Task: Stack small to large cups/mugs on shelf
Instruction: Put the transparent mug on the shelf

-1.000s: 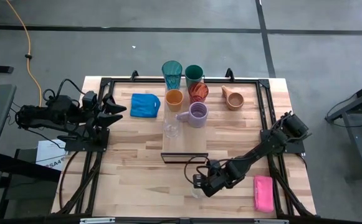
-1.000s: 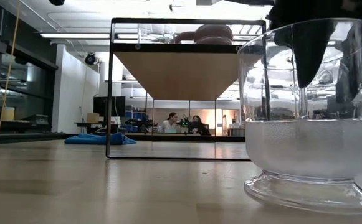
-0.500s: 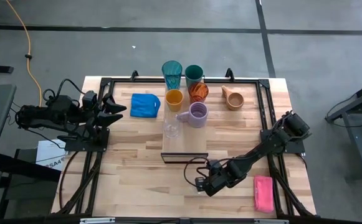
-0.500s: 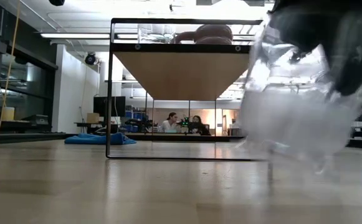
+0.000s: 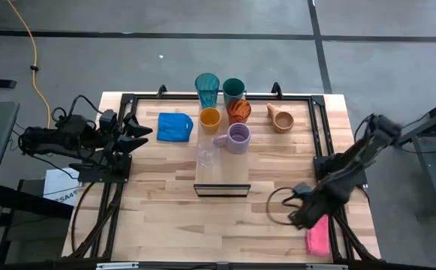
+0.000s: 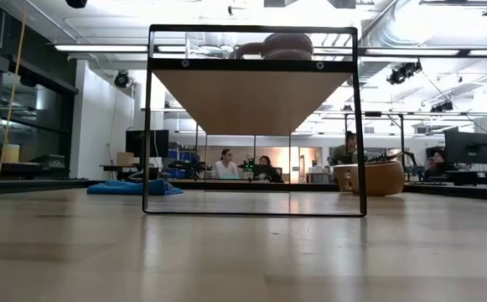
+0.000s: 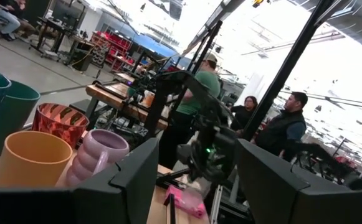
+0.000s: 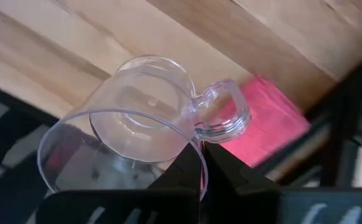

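My right gripper (image 5: 299,214) is shut on a clear glass mug (image 8: 137,118) above the table's near right part, over the pink sponge (image 5: 317,232). The shelf (image 5: 221,174) stands mid-table with a second clear glass (image 5: 207,155) on its near left part. Behind it stand the lavender mug (image 5: 238,137), orange cup (image 5: 210,118), red cup (image 5: 239,111), teal tumbler (image 5: 207,90) and dark green cup (image 5: 233,90). The tan mug (image 5: 281,118) stands upright. My left gripper (image 5: 139,131) is open and empty at the table's left. My right gripper pinches the mug's rim (image 8: 192,144) right beside the handle (image 8: 223,115), one finger inside the mug and one outside. The mug is lifted clear of the table and tilted, with its mouth toward the wrist camera.
A blue cloth (image 5: 175,126) lies left of the cups. Black frame rails (image 5: 319,127) run along the table's sides and far edge. Bare wood lies near of the shelf. People sit and stand in the room beyond the table.
My right gripper has lifted the clear glass mug off the table in front of the shelf and carried it toward the table's right edge. The mug stood upright on the table, then tipped as it rose, and has left the low view.
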Motion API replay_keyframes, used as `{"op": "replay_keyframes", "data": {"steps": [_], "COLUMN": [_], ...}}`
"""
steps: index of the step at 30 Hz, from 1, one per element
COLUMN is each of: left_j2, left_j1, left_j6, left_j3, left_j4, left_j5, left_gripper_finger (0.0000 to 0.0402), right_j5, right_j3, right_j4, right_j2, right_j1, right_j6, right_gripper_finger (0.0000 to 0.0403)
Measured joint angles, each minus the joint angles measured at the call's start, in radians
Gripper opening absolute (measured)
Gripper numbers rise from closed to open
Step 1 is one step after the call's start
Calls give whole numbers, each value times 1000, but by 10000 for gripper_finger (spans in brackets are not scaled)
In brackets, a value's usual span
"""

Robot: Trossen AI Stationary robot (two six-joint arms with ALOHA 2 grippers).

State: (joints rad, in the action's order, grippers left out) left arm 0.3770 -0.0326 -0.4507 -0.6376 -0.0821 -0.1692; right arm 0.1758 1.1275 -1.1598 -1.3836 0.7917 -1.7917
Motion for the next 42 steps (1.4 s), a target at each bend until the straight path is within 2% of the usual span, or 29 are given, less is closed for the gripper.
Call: {"op": "replay_keyframes", "data": {"steps": [2,4,6,9,14,17,20,25,29,33,37,39,42], "left_j2": [5,8,16,32,64,95,142,211,224,211,173,149,118], "left_j1": [0,0,0,0,0,0,0,0,0,0,0,0,0], "left_j6": [0,0,0,0,0,0,17,62,90,133,188,200,201], "left_j3": [0,0,0,0,0,0,-1,-22,-62,-99,-115,-115,-115], "left_j4": [5,3,5,2,4,12,29,29,33,29,29,25,13], "left_j5": [0,0,0,-21,-59,-74,-96,-52,30,38,3,-19,-26], "left_gripper_finger": [200,200,200,200,200,200,200,199,177,115,24,10,15], "right_j5": [-7,-58,-168,-399,-719,-839,-909,-881,-800,-760,-697,-668,-630], "right_j3": [-93,-187,-270,-360,-410,-410,-410,-410,-410,-410,-410,-410,-410], "right_j4": [25,82,151,250,405,508,640,897,1027,1016,1015,1015,1029], "right_j2": [105,217,333,497,725,808,848,850,814,768,727,708,684], "right_j1": [27,47,49,33,-24,-77,-140,-256,-334,-395,-438,-455,-474], "right_j6": [-23,-25,-24,46,309,504,721,1036,1183,1201,1204,1188,1180], "right_gripper_finger": [1,0,0,0,0,0,0,0,0,0,0,0,0]}}
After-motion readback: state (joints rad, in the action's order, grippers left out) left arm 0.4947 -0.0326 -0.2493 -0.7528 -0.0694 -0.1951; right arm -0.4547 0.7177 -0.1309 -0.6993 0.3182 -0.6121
